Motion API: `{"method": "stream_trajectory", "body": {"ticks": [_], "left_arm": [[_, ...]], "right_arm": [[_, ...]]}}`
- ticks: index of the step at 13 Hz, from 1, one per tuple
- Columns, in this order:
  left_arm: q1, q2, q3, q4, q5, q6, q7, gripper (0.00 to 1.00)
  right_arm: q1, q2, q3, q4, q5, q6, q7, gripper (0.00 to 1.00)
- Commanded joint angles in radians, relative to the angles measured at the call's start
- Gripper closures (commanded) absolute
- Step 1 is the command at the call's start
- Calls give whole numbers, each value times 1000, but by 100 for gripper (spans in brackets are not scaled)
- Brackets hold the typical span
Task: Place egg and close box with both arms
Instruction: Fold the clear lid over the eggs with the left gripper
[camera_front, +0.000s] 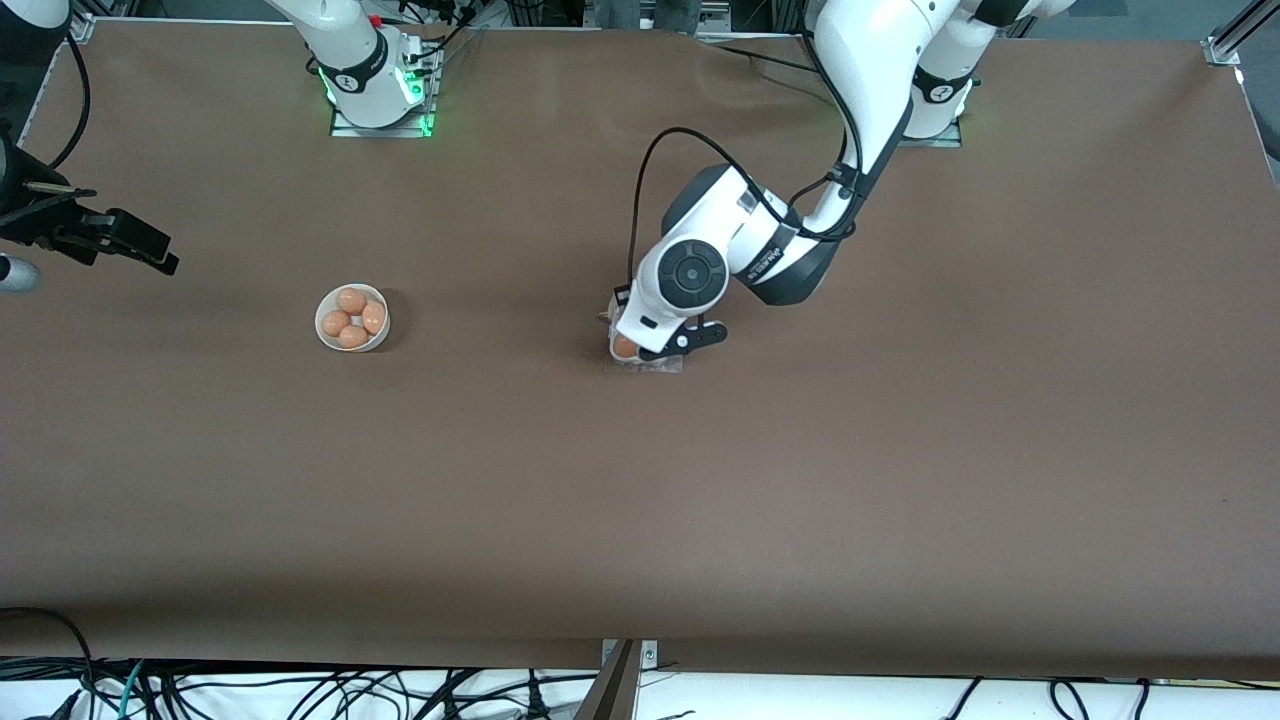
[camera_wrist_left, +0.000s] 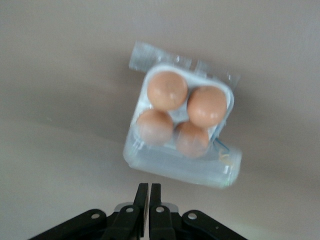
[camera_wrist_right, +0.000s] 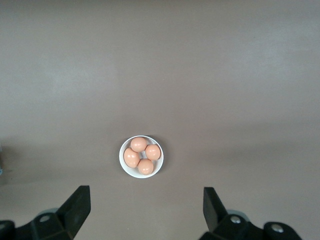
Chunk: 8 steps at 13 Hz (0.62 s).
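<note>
Left gripper (camera_wrist_left: 149, 192) hangs low over the egg carton (camera_wrist_left: 182, 127), its fingers (camera_wrist_left: 155, 195) pressed together and empty. The carton sits on the brown table (camera_front: 900, 450) near the middle, 4 brown eggs (camera_wrist_left: 167, 90) filling its cells. Toward the right arm's end sits a white bowl (camera_wrist_right: 141, 173) with 4 more eggs (camera_wrist_right: 138, 144). Right gripper (camera_wrist_right: 145, 210) waits high above, jaws spread wide.

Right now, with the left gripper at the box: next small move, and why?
Probably ease the left gripper, fingers shut, onto the lid of the box to press it closed: all four cells hold eggs. The right gripper waits open, high above the bowl.
</note>
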Motion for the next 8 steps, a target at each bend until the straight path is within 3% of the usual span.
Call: {"method": "stream_trajectory", "body": {"ticks": [1,3,4,5,6,8], "left_arm": [[-5,-3,15,33,-8,-5,-9,91],[-3,-21,45,69,24,-29,-9,73],[-2,-36,65,110,76,-56,-9,57],[3,-55,84,155,126,-73,-9,35],[18,-58,103,187,165,-75,-8,5],[41,-88,156,238,215,-75,13,0]], "right_arm": [[-1,-13,6,-8,-15,7,5,0],[-1,-13,9,-8,-15,7,5,0],[-1,-13,9,-7,-15,6,3,0],[-1,-13,9,-8,-15,6,3,0],[-1,-13,9,-7,-15,6,5,0],[-1,-13,9,-7,-15,6,3,0]]}}
